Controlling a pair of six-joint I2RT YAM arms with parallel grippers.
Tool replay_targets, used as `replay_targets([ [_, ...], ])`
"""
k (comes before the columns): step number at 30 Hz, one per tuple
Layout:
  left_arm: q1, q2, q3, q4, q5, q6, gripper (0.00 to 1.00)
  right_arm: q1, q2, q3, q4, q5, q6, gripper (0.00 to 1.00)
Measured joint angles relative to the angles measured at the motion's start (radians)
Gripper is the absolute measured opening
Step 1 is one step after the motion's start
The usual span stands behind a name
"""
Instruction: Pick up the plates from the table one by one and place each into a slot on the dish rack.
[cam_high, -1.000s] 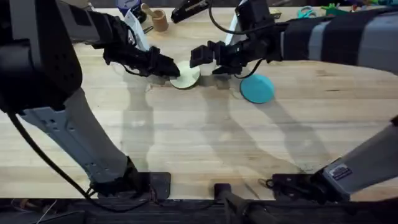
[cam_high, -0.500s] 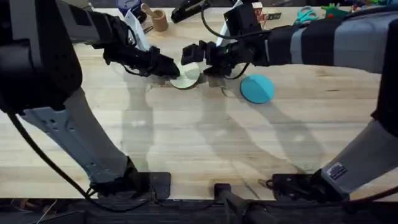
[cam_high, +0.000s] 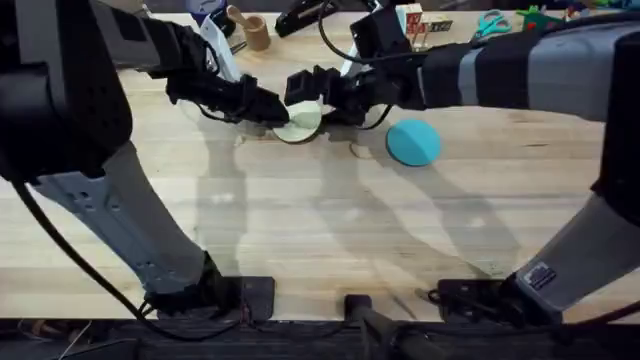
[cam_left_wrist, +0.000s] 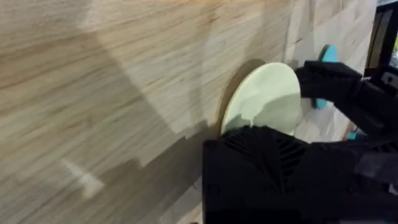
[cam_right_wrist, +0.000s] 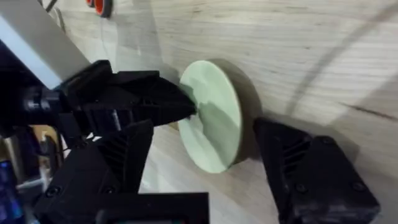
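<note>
The cream plate is tipped up on edge on the table, and my left gripper is shut on its left rim. The right wrist view shows that plate with the left gripper pinching its edge. My right gripper is open, one finger on each side of the plate. In the left wrist view a right finger is at the far rim of the plate. The teal plate lies flat to the right. The dish rack is out of view.
A small wooden cup and dark tools stand at the table's back edge, with colourful clutter at the back right. The near half of the wooden table is bare planks. Both arms cross the back middle.
My right gripper has moved left from beside the teal plate until its fingers straddle the cream plate. The left gripper and the cream plate have stayed in place.
</note>
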Motion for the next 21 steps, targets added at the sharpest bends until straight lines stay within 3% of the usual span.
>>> replay_targets([
  [2, 0.0, 0.0, 0.0, 0.0, 0.0, 0.0, 0.042, 0.004, 0.002, 0.0, -0.002, -0.005, 0.009, 0.911],
  [8, 0.0, 0.0, 0.0, 0.0, 0.0, 0.0, 0.042, 0.017, 0.019, 0.0, -0.022, -0.039, 0.035, 0.609],
  [11, 0.001, 0.0, 0.0, 0.002, 0.001, 0.0, 0.042, 0.012, 0.022, 0.0, -0.041, -0.031, 0.04, 0.278],
  [13, 0.004, 0.0, 0.002, 0.006, 0.001, 0.0, 0.042, 0.006, 0.025, -0.001, -0.044, -0.027, 0.044, 0.141],
  [17, 0.009, 0.0, 0.005, 0.007, 0.002, 0.0, 0.041, 0.004, 0.025, -0.001, -0.03, -0.036, 0.047, 0.044],
  [21, 0.011, 0.0, 0.006, 0.006, 0.002, -0.001, 0.041, 0.004, 0.025, -0.001, -0.025, -0.034, 0.047, 0.041],
])
